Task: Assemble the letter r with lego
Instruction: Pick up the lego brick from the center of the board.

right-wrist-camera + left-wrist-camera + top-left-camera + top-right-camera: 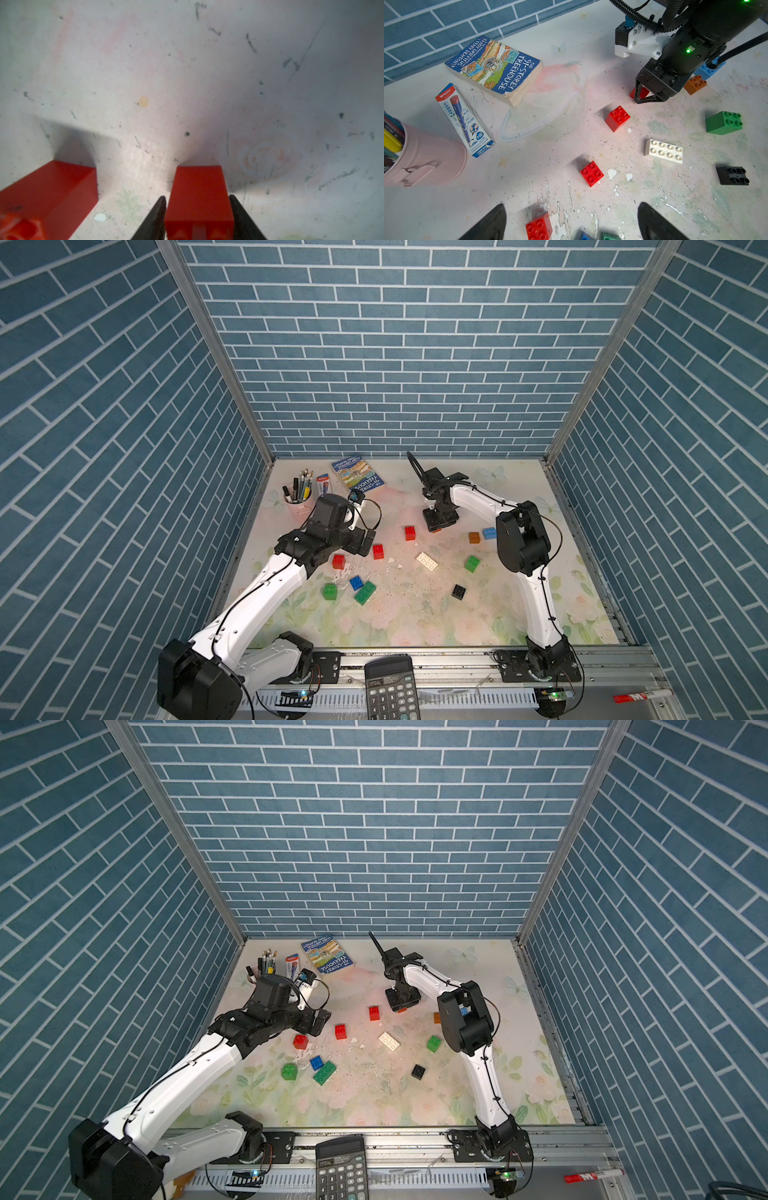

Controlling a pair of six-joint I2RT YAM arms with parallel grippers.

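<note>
While the right arm (521,543) rises from its base on the front rail, folds at the elbow and reaches back toward the middle of the table (498,614), its wrist bends so that the right gripper (439,526) points straight down. Its fingers (154,216) stand on opposite sides of a red brick (199,195), though I cannot tell whether the brick rests on the table or hangs just clear. A second red brick (52,187) stands just beside it, not touching.

The left arm (266,589) stretches in a long slant from the front left corner, its wrist turned toward the centre. The left gripper (571,220) is spread wide and holds nothing — it hovers well above a third red brick (538,227).

The other bricks lie loose across the table. A fourth red brick (377,551) and a white brick (427,562) are near the middle, and a black brick (459,591) is nearer the front. A blue brick (356,582) sits between two green bricks (330,591). A brown brick (473,537) and a light blue brick (489,533) lie beside the right elbow.
</note>
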